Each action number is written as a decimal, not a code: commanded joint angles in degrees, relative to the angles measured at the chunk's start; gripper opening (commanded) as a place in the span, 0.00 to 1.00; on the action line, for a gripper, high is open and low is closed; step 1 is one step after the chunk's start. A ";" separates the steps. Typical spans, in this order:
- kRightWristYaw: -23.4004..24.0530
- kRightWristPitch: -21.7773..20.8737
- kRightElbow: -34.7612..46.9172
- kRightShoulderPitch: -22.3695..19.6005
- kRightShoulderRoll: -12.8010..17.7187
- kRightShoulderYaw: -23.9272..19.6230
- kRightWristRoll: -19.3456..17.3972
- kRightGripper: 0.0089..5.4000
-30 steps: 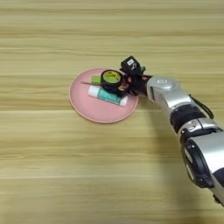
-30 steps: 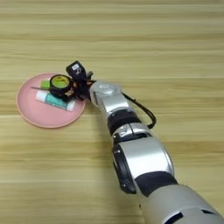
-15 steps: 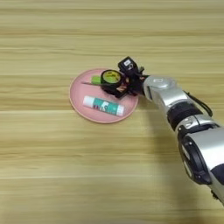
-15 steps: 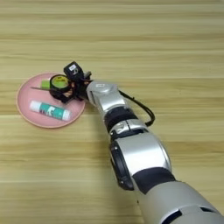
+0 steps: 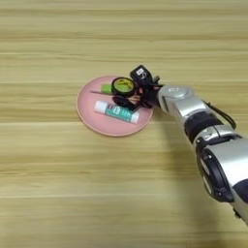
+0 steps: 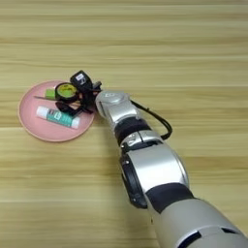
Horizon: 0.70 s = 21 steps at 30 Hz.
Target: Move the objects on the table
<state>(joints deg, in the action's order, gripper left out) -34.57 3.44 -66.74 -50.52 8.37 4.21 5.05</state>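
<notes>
A round pink plate (image 5: 97, 123) is lying on the wooden bench (image 5: 58, 193), and all the small things are sitting inside it. The black tape roll with yellow core (image 5: 124, 86) is resting at the far side of the plate, the small green block (image 5: 106, 88) is just beside it on the left, and the white-and-teal glue stick (image 5: 116, 111) is lying across the middle of the plate. A thin orange-handled screwdriver (image 5: 99, 92) is showing only as a fine line near the block.

The right tool (image 5: 131, 93) is reaching over the right part of the plate, with one black finger above the tape roll and the other below it, near the glue stick. The fingers are standing spread apart, but whether they are actually pressing on the roll cannot be told.

These things are probably light and rigid. The glue stick is smooth and round, so it will likely roll easily; taking it across the middle of its body seems best. The tape roll is stiffer and offers its outer rim for holding.

Compared with one second ago, the glue stick is now lying lower and more to the middle of the plate, away from the tape roll, while the arm is staying in almost the same place.
</notes>
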 commanded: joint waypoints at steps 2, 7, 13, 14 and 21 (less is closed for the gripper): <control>0.01 -0.07 1.67 -6.28 0.83 -0.19 0.04 0.91; -0.25 -0.04 1.27 -6.48 0.90 -0.10 0.26 0.84; -0.20 -0.24 1.06 -6.55 0.87 -0.25 0.21 0.74; -0.17 -0.30 1.06 -6.53 0.86 -0.28 0.18 0.74; -0.12 -1.11 1.52 -6.16 0.84 -0.79 -0.36 0.63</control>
<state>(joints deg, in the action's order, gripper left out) -35.46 4.11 -67.99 -51.36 8.46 4.29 5.36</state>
